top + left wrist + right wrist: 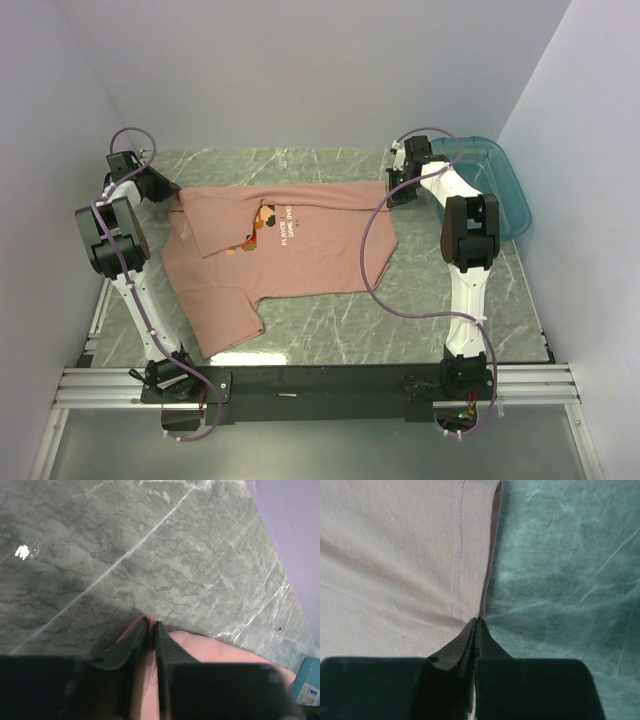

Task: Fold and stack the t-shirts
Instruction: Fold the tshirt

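Closest to the wrist cameras are the dark fingers. We see the left gripper [150, 626] pinched on a pink fold of the t-shirt [300, 262], with cloth showing in the slit between its jaws. The right gripper [476, 622] is closed tight at the stitched hem edge. The shirt lies spread on the marble-look table [430, 320] between both grippers, one sleeve toward the near edge. Chest print: pixel figure, white lettering "PLAYER", and a second line that looks like "GAME OVER" but is too small to be sure. The teal tub [508, 190] sits far right, partly behind the right arm; its white label is unreadable.
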`<state>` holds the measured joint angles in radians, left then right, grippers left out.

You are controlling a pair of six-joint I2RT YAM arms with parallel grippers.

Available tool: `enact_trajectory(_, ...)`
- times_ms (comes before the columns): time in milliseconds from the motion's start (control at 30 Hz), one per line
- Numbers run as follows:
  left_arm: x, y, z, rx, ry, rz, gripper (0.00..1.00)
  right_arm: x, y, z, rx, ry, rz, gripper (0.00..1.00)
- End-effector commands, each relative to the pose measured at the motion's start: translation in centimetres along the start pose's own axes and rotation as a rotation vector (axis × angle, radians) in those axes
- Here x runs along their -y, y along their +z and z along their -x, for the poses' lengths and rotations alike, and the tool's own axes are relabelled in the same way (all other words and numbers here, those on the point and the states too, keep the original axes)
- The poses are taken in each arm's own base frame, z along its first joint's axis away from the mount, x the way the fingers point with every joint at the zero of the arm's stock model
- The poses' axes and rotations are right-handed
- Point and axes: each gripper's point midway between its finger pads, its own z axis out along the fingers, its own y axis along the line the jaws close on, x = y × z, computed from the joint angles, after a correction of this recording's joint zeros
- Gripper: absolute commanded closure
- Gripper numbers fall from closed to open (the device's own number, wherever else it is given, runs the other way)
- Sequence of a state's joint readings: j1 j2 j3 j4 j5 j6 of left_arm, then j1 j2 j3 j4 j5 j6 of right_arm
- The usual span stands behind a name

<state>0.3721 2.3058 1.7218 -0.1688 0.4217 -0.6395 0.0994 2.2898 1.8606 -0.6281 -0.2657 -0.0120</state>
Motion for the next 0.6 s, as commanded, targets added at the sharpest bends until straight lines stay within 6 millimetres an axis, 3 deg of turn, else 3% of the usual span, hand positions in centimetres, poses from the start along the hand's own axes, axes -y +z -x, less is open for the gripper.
enact_trajectory(0,1.0,-1.0,1.7,0.050,0.031,-0.034,0.80,-0.3,-3.3,3.6,0.112,-0.036,-0.012,1.00)
enact_trajectory(200,3.6,-4.5,4.3,0.146,0.101,-0.032,0.61,-0.7,-2.7,3.3,0.097,-0.036,0.022,1.00)
enact_trajectory(233,4.7,-5.9,5.3,0.186,0.119,-0.034,0.59,-0.8,-2.7,3.3,0.096,-0.037,0.026,1.00)
enact_trajectory(300,4.4,-7.3,5.9,0.225,0.145,0.016,0.54,-0.9,-2.6,3.3,0.093,-0.037,0.034,1.00)
enact_trajectory(367,5.4,-9.5,6.4,0.270,0.204,0.044,0.54,-1.2,-2.4,3.2,0.088,-0.040,0.042,1.00)
enact_trajectory(500,7.8,-11.7,4.3,0.291,0.317,0.082,0.53,-1.4,-2.2,3.3,0.088,-0.044,0.049,1.00)
enact_trajectory(533,9.6,-11.8,2.4,0.272,0.366,0.080,0.53,-1.4,-2.3,3.4,0.091,-0.045,0.049,1.00)
enact_trajectory(567,9.9,-11.5,1.0,0.247,0.426,0.089,0.53,-1.3,-2.3,3.4,0.093,-0.046,0.046,1.00)
